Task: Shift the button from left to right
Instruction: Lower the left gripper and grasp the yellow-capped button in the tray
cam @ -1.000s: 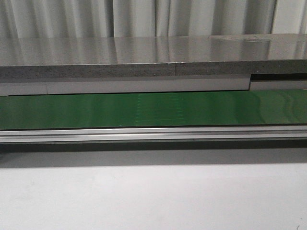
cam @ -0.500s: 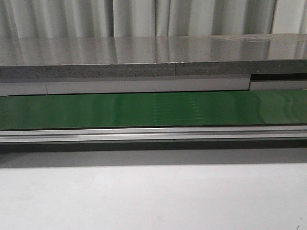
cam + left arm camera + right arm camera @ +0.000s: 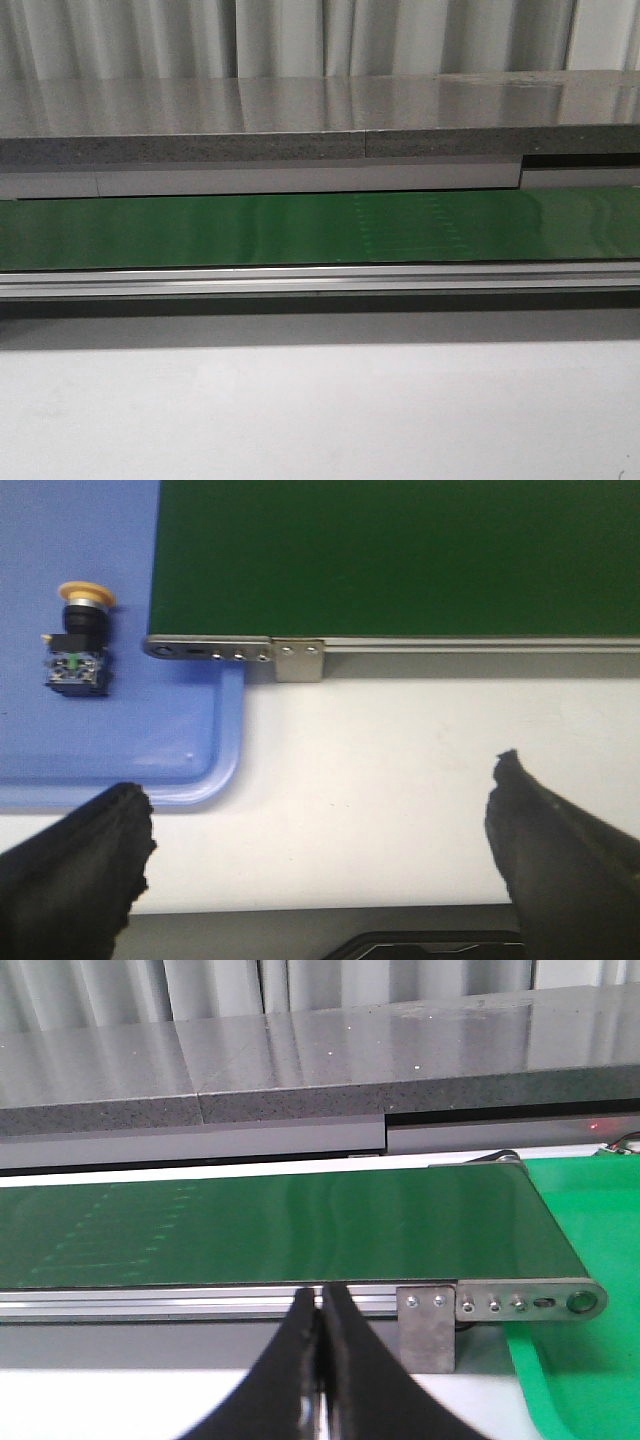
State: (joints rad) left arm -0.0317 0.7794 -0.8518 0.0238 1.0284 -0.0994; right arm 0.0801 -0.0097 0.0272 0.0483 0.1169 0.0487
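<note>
The button (image 3: 77, 640), with a yellow-orange cap on a black body and a green-white mark, lies on its side on a blue tray (image 3: 120, 750); it shows only in the left wrist view. My left gripper (image 3: 320, 825) is open and empty above the white table, its black fingers (image 3: 80, 865) wide apart, off to one side of the button and not touching it. My right gripper (image 3: 320, 1305) is shut with nothing between its jaws, in front of the conveyor's metal rail (image 3: 200, 1302). Neither gripper shows in the front view.
A green conveyor belt (image 3: 200, 230) with an aluminium rail (image 3: 320, 280) runs across the table; it also shows in the left wrist view (image 3: 400, 550). A grey slab (image 3: 300, 120) lies behind it. A green tray (image 3: 590, 1360) sits at the belt's right end.
A faint pale pattern on the green belt has shifted to the right across the front view. Nothing else has moved there.
</note>
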